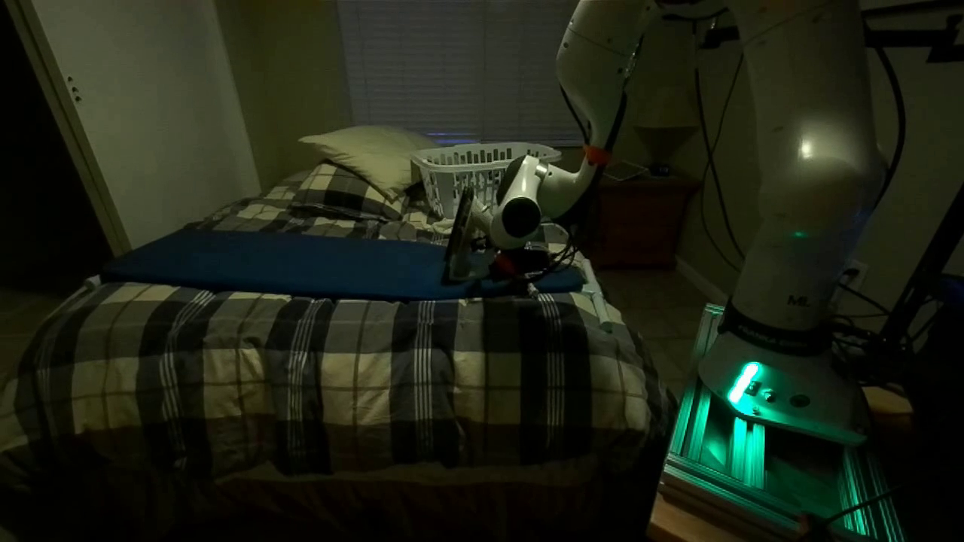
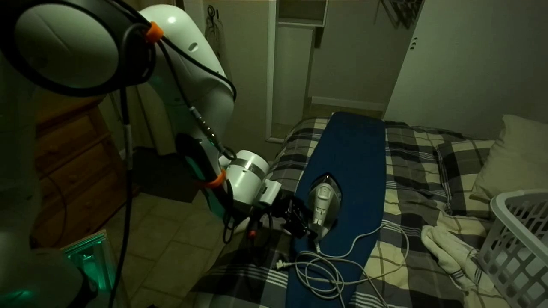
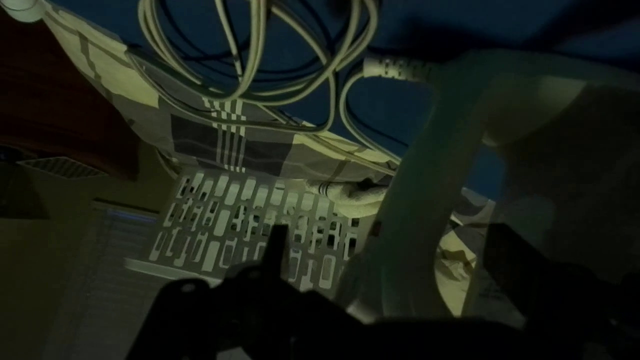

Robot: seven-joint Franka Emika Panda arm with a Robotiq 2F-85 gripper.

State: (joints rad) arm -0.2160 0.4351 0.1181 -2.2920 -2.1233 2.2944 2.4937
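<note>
A white iron [image 2: 324,200] stands upright on its heel on a blue ironing board [image 2: 359,149], with its dark soleplate [image 1: 459,239] facing away from the arm. My gripper [image 3: 390,230] is open, and the iron's handle [image 3: 417,185] lies between its two dark fingers in the wrist view. A gap shows on each side of the handle; contact is too dark to tell. In an exterior view the gripper [image 2: 309,222] is beside the handle, low over the board. The iron's pale cord [image 3: 257,30] lies coiled on the board behind the heel.
The board lies across a bed with a plaid cover [image 1: 361,369]. A white laundry basket [image 1: 482,158] stands on the bed near pale pillows [image 1: 376,150]. White socks [image 2: 449,252] lie beside the basket. A nightstand [image 1: 640,222] stands past the bed. The room is dim.
</note>
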